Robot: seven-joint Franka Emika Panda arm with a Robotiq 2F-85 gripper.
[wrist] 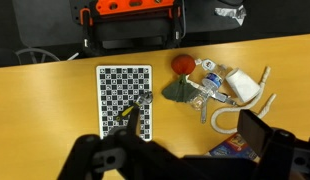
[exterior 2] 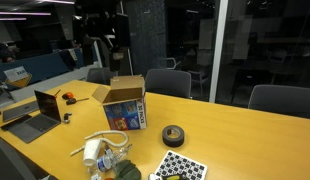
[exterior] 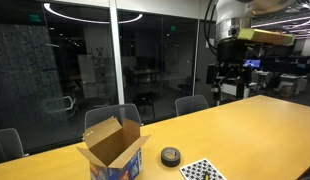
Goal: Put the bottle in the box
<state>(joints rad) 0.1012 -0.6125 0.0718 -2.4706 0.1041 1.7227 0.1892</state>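
A clear plastic bottle with a blue label lies on its side on the wooden table, in a small pile with a white cable, a white cup and a dark green piece. The pile shows near the table's front edge in an exterior view. The open cardboard box stands upright on the table, and a printed corner of it shows in the wrist view. My gripper hangs high above the table, open and empty. Its fingers frame the bottom of the wrist view.
A black-and-white checkerboard sheet and a tape roll lie near the box. A small red object lies beside the pile. A laptop sits at the table end. Chairs line the far side.
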